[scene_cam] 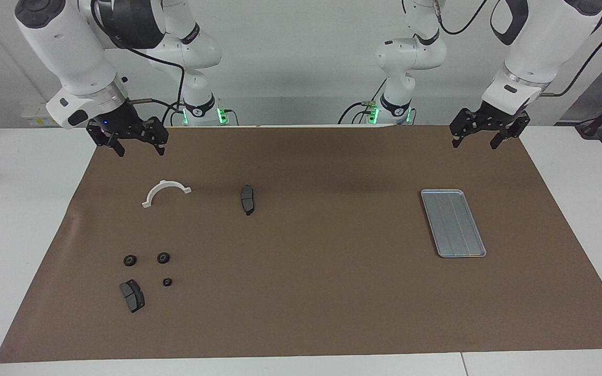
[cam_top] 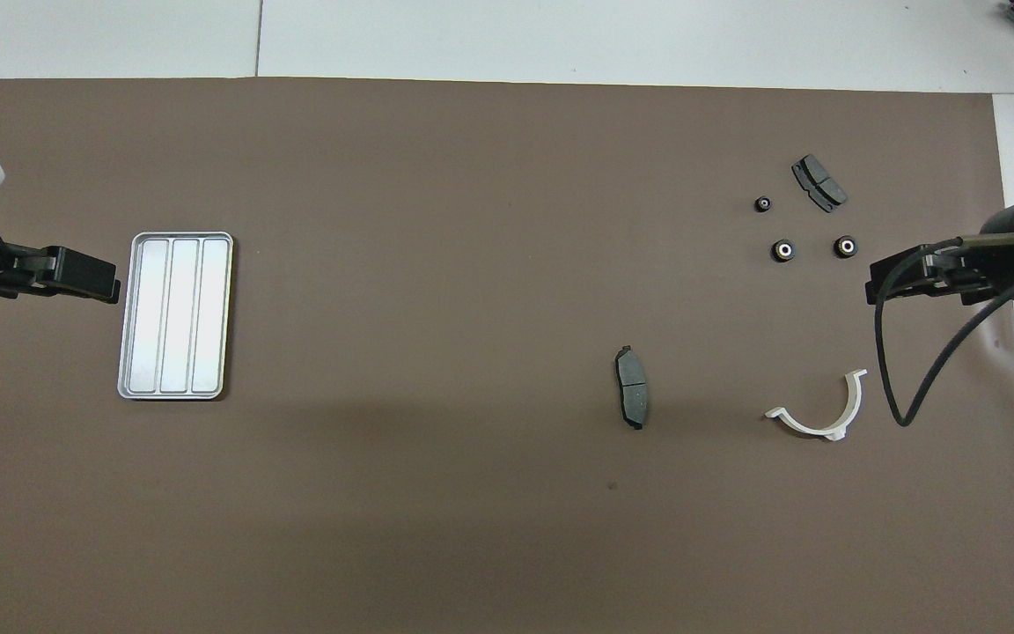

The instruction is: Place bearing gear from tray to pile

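Observation:
The silver tray (scene_cam: 452,223) lies on the brown mat toward the left arm's end, and it holds nothing; it also shows in the overhead view (cam_top: 175,314). The pile is toward the right arm's end. It is made of three black gears (scene_cam: 163,257), also in the overhead view (cam_top: 784,251), and a dark brake pad (scene_cam: 131,295), also in the overhead view (cam_top: 818,183). My right gripper (scene_cam: 141,153) is open and empty, raised over the mat's edge near the white arch; it shows in the overhead view too (cam_top: 877,286). My left gripper (scene_cam: 474,145) is open and empty, raised over the mat near the tray; it shows in the overhead view too (cam_top: 106,282).
A white plastic arch (scene_cam: 165,192) lies nearer to the robots than the pile. A second brake pad (scene_cam: 247,199) lies alone near the mat's middle. White table borders the brown mat (scene_cam: 306,292) on three sides.

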Available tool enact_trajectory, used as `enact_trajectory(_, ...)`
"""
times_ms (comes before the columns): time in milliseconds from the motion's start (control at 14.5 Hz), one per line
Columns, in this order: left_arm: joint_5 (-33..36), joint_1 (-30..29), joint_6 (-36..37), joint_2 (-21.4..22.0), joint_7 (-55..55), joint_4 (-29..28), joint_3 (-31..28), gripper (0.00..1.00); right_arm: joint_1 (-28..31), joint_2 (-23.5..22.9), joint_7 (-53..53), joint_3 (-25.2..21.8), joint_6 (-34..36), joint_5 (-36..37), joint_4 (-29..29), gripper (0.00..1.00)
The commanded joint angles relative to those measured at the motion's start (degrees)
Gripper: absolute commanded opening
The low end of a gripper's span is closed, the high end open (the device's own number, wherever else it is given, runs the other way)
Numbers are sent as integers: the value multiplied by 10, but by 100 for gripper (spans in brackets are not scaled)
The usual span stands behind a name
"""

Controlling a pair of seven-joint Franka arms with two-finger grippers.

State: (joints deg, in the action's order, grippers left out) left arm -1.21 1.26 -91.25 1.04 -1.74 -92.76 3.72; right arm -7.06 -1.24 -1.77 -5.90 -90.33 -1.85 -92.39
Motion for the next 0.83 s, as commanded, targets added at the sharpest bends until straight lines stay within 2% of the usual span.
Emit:
enact_trajectory(0,6,-6,7,5,-6,-4,3,100,-11,16,12,-3,-1,0,-19,100)
enact_trajectory(277,6,-6,7,5,-6,-4,4,100,-47,18,12,-3,-1,41,-20,100)
enact_trajectory(761,6,-6,7,5,-6,-4,3,100,-38,17,12,-4,3,40,-18,100)
